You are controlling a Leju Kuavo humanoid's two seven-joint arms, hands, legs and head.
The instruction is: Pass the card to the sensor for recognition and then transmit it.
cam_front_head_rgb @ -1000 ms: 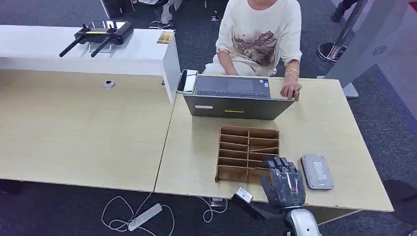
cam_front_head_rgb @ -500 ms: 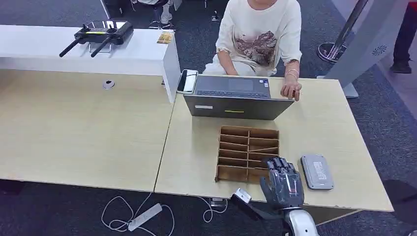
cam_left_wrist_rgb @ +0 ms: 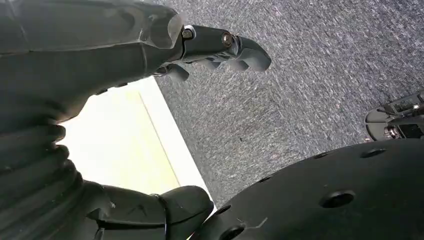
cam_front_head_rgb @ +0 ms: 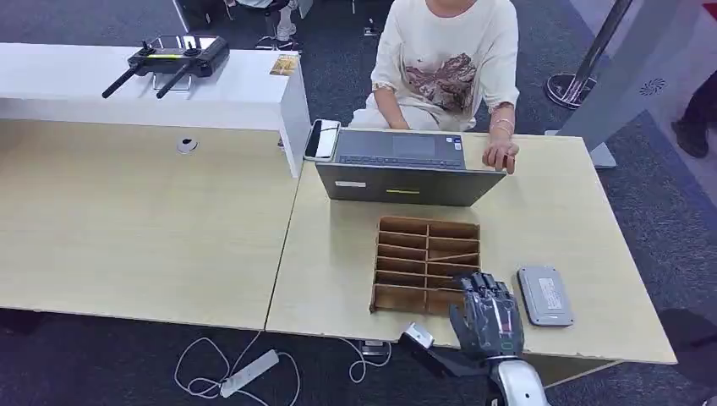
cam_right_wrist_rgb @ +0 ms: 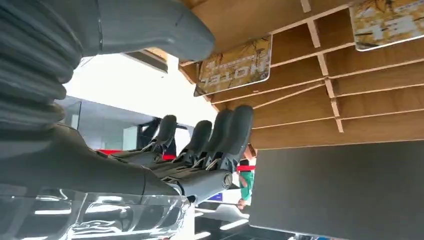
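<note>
A wooden divider box point(cam_front_head_rgb: 387, 298) stands in the middle of the table, on the near side of the laptop. In the right wrist view a yellow hotel card point(cam_right_wrist_rgb: 235, 65) leans in one compartment and a second card point(cam_right_wrist_rgb: 387, 22) in another. My right hand point(cam_front_head_rgb: 486, 317) hovers at the box's near right corner with its fingers point(cam_right_wrist_rgb: 222, 135) stretched out side by side and the thumb apart, holding nothing. The grey sensor point(cam_front_head_rgb: 545, 294) lies flat just to the right of that hand. My left hand point(cam_left_wrist_rgb: 100, 75) hangs beside the table edge over the carpet, fingers apart and holding nothing.
A person point(cam_front_head_rgb: 448, 59) sits across the table with a hand beside an open laptop point(cam_front_head_rgb: 410, 169). A phone point(cam_front_head_rgb: 322, 139) lies left of the laptop. A remote controller point(cam_front_head_rgb: 169, 57) rests on the white shelf. A power strip point(cam_front_head_rgb: 248, 372) and cables lie on the floor.
My right hand has stayed almost in place, still with nothing in it. A passer-by at the far right has moved.
</note>
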